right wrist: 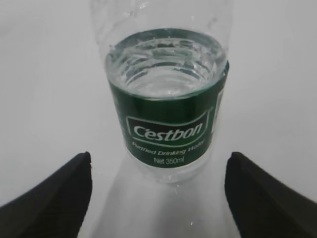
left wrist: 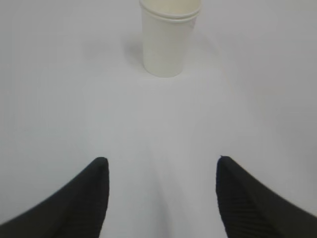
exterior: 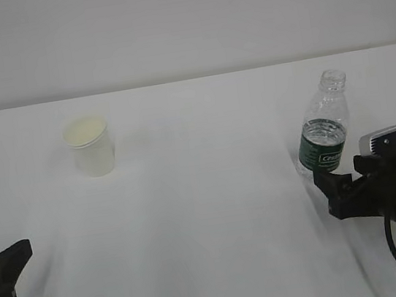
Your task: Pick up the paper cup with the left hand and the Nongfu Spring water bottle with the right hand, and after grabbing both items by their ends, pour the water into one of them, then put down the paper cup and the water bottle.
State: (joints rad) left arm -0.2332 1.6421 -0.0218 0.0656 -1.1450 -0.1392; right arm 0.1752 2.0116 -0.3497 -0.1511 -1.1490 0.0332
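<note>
Just ahead of the parted right tool point(right wrist: 158, 191) stands the bottle point(right wrist: 166, 99); left tool point(left wrist: 162, 191) gapes far from the cup point(left wrist: 168, 37).

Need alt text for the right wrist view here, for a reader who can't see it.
A capless clear water bottle with a dark green label stands upright on the white table, centred just ahead of the open right gripper. Water fills it to about the label's top edge, and neither black finger touches it.

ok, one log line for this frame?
phase: approach | paper cup: upright, untouched | bottle: upright, capless, part full | left gripper: open, short of cup | right gripper: open, near bottle
</note>
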